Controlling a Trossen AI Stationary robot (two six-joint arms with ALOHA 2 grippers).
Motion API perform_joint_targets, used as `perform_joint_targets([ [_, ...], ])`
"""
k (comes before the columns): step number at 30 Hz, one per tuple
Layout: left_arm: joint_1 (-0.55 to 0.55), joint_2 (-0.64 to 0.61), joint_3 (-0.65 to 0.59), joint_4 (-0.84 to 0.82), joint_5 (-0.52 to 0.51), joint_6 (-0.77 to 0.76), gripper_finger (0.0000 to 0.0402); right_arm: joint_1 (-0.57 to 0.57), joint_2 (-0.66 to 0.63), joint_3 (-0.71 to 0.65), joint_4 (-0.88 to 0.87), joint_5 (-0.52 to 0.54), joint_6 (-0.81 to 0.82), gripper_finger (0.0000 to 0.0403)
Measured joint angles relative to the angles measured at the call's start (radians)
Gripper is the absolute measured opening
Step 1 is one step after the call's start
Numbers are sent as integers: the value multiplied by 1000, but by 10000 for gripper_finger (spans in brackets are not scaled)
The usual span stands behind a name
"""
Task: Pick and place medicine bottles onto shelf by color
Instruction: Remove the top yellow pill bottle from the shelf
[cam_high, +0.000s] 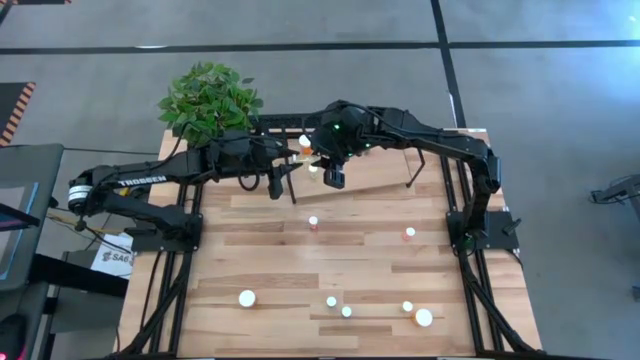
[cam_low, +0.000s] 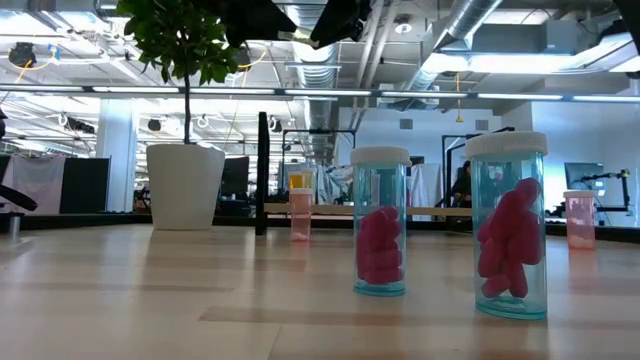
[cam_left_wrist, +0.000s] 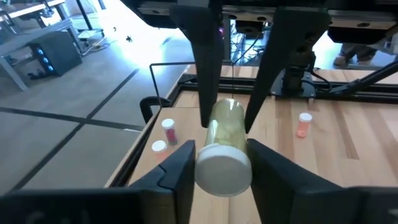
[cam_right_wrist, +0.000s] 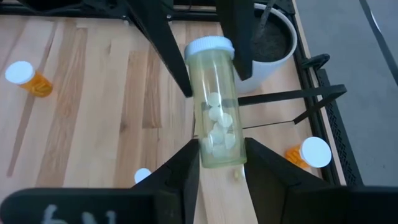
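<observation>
weight of the pale bottle (cam_right_wrist: 214, 118) is surely small: thin clear plastic, only half filled with pale tablets, and a wide white cap. its wall is stiff but smooth, so it can slip or turn between narrow pads. the tablets can shift inside when it tilts.

it hangs in the air between the two arms, lying almost flat above the far side of the table, near the shelf (cam_high: 385, 182). from the left, the left gripper (cam_left_wrist: 222, 171) has its fingers pressed on the two sides of the cap end. this is the wider, ribbed part and probably the safer place to hold. at the other end, the right gripper (cam_right_wrist: 221, 158) pinches the base of the body, where the round wall gives less hold.

some things are hard to see. in the high view the arms cover the bottle almost fully, so its place over the shelf is not exact. the low view cuts the grippers off at the top edge and shows mainly two pink-filled bottles (cam_low: 380, 220) close to the camera. whether the cap is screwed tight is not visible. further bottles stand apart on the near part of the table (cam_high: 290, 260).
</observation>
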Motion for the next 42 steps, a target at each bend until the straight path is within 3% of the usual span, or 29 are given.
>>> perform_joint_targets([
  [5,0,0,0,0,1,-11,84,0,0,0,-8,0,2,136],
  [9,-1,1,0,-1,4,-25,95,0,0,4,-36,5,20,140],
  [14,1,0,0,-2,-15,-27,116,-9,-1,72,-177,8,68,158],
  [20,0,0,0,-8,-5,-42,103,-32,-2,201,-396,7,168,200],
  [29,0,48,3,-65,131,-182,101,-36,7,218,-547,-17,225,231],
  [33,0,82,2,-171,201,-309,103,-16,13,218,-561,-17,252,225],
  [42,-3,114,0,-676,240,-494,104,30,16,218,-617,-17,291,220],
])
